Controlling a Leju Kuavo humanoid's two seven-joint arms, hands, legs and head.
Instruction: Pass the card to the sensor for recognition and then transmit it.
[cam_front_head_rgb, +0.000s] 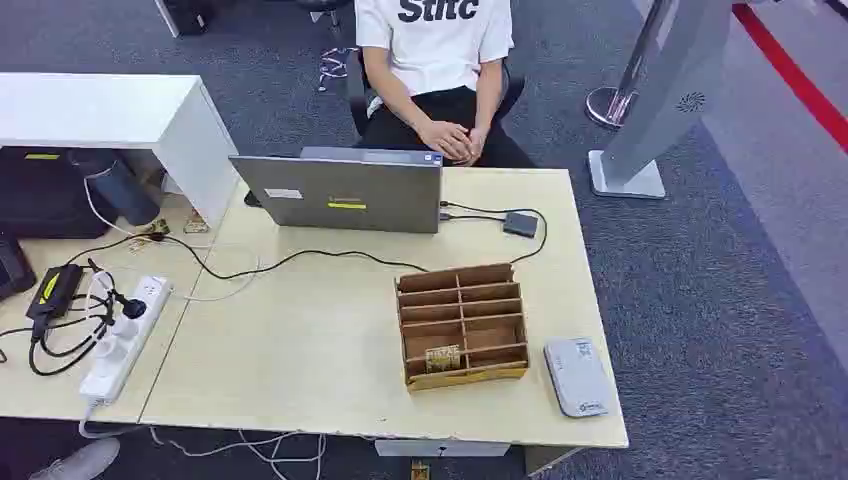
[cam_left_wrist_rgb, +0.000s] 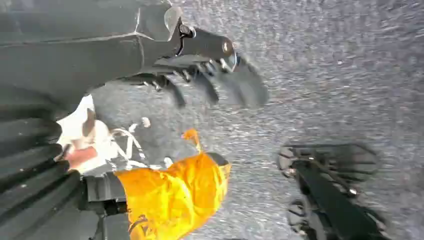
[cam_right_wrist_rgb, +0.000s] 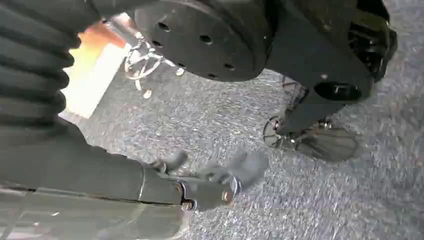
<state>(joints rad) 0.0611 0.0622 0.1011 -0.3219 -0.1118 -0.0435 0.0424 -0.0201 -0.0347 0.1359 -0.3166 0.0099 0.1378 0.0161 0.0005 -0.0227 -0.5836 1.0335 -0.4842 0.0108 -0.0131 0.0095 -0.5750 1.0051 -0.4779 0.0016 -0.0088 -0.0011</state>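
A pale wooden table (cam_front_head_rgb: 300, 340) fills the centre of the head view, set on speckled dark grey carpet (cam_front_head_rgb: 700, 300). Right of centre on it a brown divided wooden box (cam_front_head_rgb: 461, 325) is seen, and a card (cam_front_head_rgb: 442, 357) lies in one of its lower compartments, near the front wall. Just beside the box, toward the lower right corner of the table, a flat grey sensor (cam_front_head_rgb: 576, 376) rests apart from it. At the top of the table an open grey laptop (cam_front_head_rgb: 342, 190) stands with its back to the camera, and a black cable runs from it to a small dark adapter (cam_front_head_rgb: 519, 224). At the left edge a white power strip (cam_front_head_rgb: 125, 338) with plugs and tangled cables is laid. A white cabinet (cam_front_head_rgb: 120, 120) occupies the upper left of the frame. Behind the laptop a person in a white shirt (cam_front_head_rgb: 435, 40) is seated with hands clasped. A grey stand (cam_front_head_rgb: 660, 100) and a red floor stripe (cam_front_head_rgb: 790, 70) are seen in the upper right.

In the left wrist view the left hand (cam_left_wrist_rgb: 210, 75) is shown blurred over the carpet, its fingers apart and nothing held. In the right wrist view the right hand (cam_right_wrist_rgb: 220, 175) is likewise blurred over carpet, fingers apart and empty.
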